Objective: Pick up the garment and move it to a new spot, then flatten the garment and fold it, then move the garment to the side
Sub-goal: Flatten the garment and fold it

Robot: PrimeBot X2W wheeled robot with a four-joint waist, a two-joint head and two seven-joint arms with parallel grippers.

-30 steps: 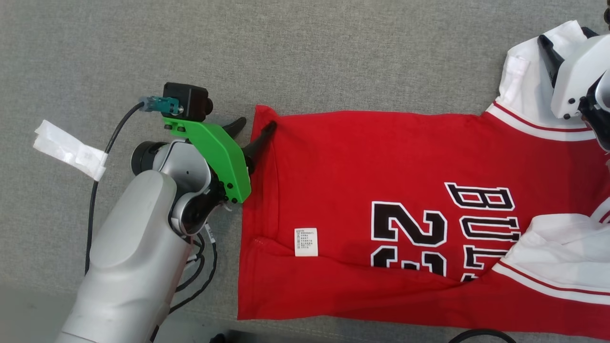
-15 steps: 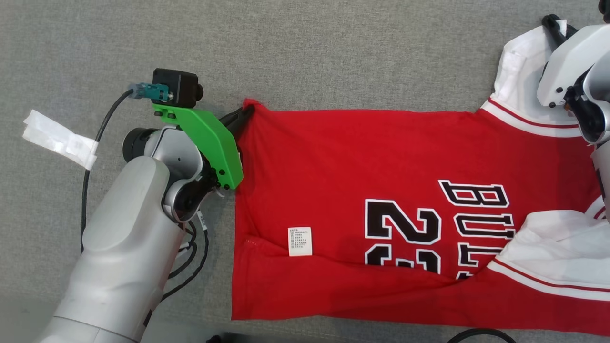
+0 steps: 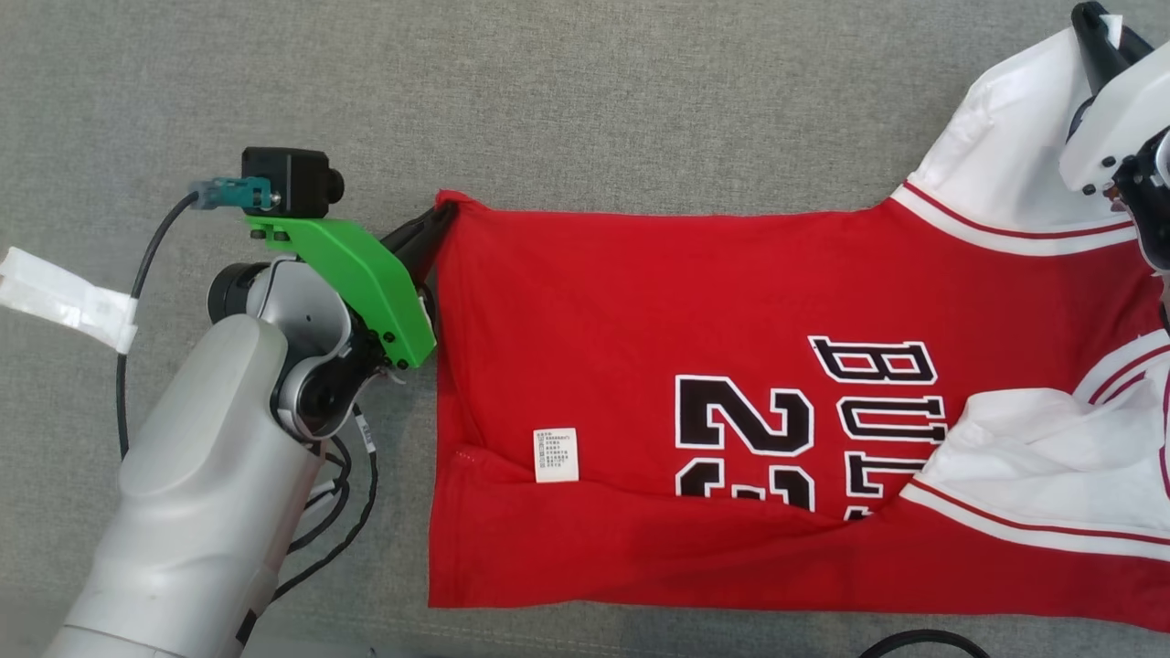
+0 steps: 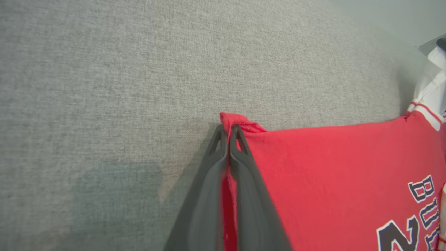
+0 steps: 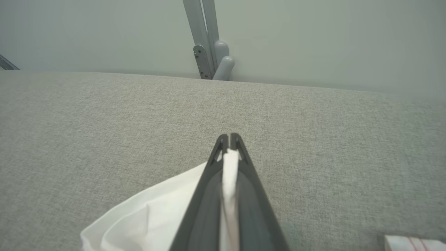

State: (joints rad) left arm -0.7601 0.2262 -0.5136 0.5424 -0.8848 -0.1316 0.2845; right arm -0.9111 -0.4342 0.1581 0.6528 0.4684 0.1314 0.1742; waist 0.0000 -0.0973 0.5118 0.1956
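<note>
The garment [image 3: 658, 311] is a red jersey with white sleeves and black lettering, spread across the grey fabric surface with its lower part folded over. My left gripper [image 3: 442, 216] is shut on the jersey's far left hem corner [image 4: 237, 122], red cloth pinched between its fingers [image 4: 244, 164]. At the upper right, my right gripper [image 3: 1092, 23] is shut on the white sleeve [image 3: 996, 137]; white cloth [image 5: 230, 174] runs between its fingers [image 5: 251, 181], and the sleeve [image 5: 146, 216] hangs lifted below them.
A white tape strip [image 3: 64, 297] and a black cable [image 3: 137, 302] lie left of my left arm. Another cable [image 3: 923, 640] shows at the bottom edge. A grey metal post [image 5: 205, 38] stands beyond the surface's far edge. Open grey surface stretches above the jersey.
Both grippers closed, the left on the hem corner and the right on the white sleeve. Both then drew the cloth up and away, and the jersey's top edge shifted left.
</note>
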